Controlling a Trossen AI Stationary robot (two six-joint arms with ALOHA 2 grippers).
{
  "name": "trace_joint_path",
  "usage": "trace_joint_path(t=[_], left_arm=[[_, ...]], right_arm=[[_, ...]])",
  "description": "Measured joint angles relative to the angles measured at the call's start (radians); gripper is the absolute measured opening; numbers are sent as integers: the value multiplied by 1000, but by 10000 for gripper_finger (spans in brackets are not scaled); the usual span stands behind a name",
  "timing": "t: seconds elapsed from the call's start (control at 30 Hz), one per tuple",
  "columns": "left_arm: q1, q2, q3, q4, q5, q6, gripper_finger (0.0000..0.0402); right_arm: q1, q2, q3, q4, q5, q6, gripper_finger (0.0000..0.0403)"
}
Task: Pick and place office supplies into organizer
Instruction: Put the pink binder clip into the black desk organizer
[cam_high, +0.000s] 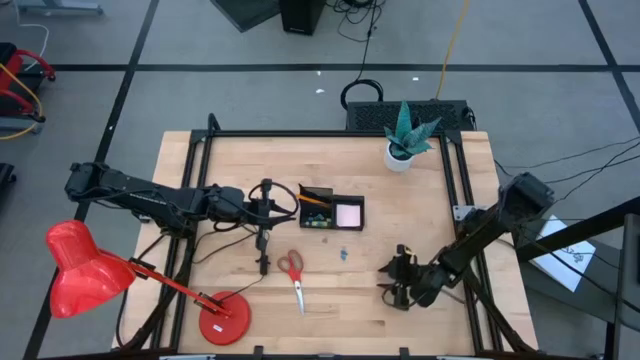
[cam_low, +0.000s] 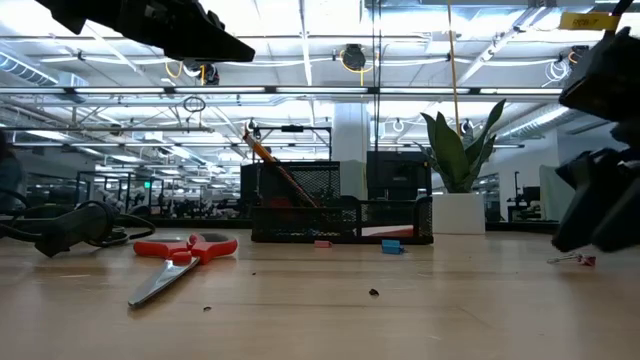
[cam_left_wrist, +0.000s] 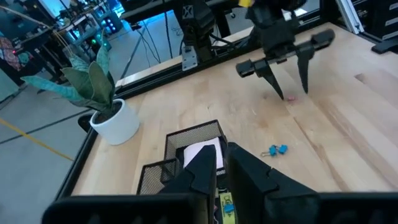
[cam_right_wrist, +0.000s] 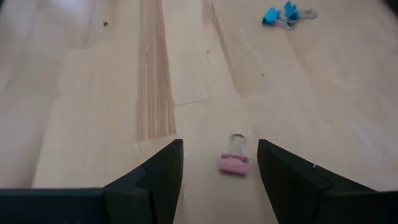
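left gripper (cam_left_wrist: 221, 171): over organizer (cam_high: 331, 211), can't tell if clenched | right gripper (cam_right_wrist: 219, 163): released, fingers straddle pink clip (cam_right_wrist: 234, 163) on worktop (cam_high: 240, 160) | scissors (cam_high: 294, 276) loose

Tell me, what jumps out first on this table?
The big red desk lamp at the table's front left corner, with red-handled scissors lying near the middle. Behind them a black organizer holds orange pencils, and the right gripper hangs open over a tiny pink clip.

Hidden behind the left gripper (cam_left_wrist: 222, 163) in its wrist view: part of the organizer (cam_left_wrist: 194, 137), its contents unreadable.
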Motion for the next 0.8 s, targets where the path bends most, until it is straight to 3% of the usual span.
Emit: trace_joint_path(t=[0.3,0.8], left_arm=[[0,0,0,2,0,-12,49],[0,0,0,2,1,-24,49]], right_arm=[[9,131,93,-100,32,47,196],[61,145,70,-260,31,190,195]])
